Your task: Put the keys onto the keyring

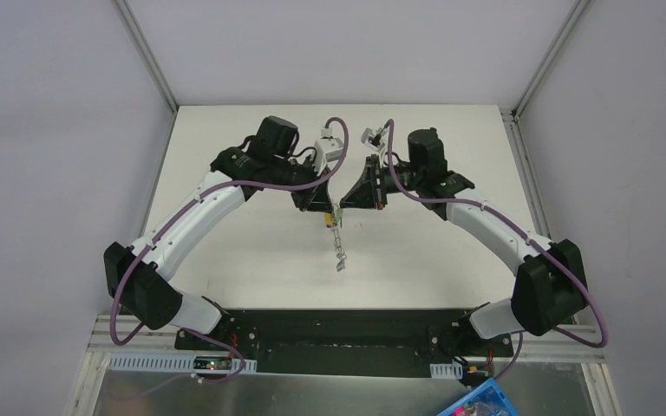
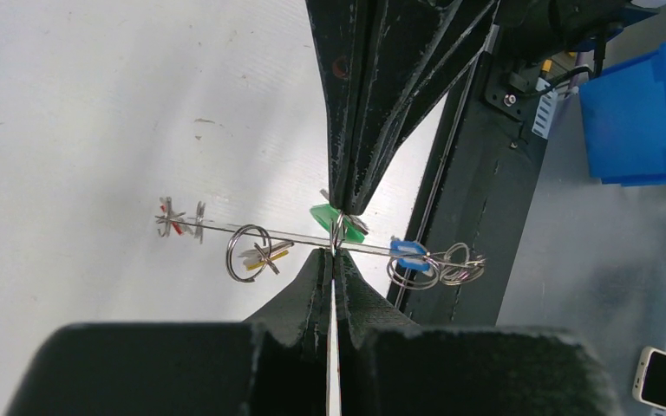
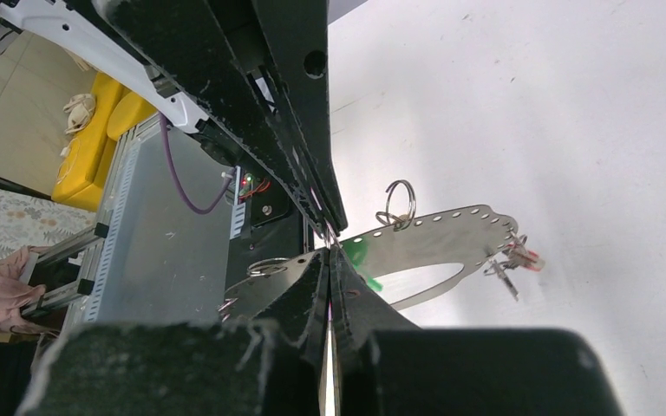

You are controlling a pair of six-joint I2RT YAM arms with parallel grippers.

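Pinching, left end effector [image 2: 331, 260]: fingers together on the small ring at the metal strip's edge, held above the desk [image 2: 95, 113].
Keys along strip: red key [image 2: 169, 227], yellow key [image 2: 266, 256], green key [image 2: 328, 217], blue key [image 2: 409, 253], near the rings [image 2: 438, 270].
Right end effector [image 2: 343, 208]: closed, seemingly on the green key.
Progress: green looks mid-threading; the others appear hung.
Long axis: strip runs from the fingertips toward the arm bases.

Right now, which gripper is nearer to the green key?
Right. The right gripper has its tips at the green key, seemingly pinching it; the left gripper closes on the ring through the metal plate just beside it.
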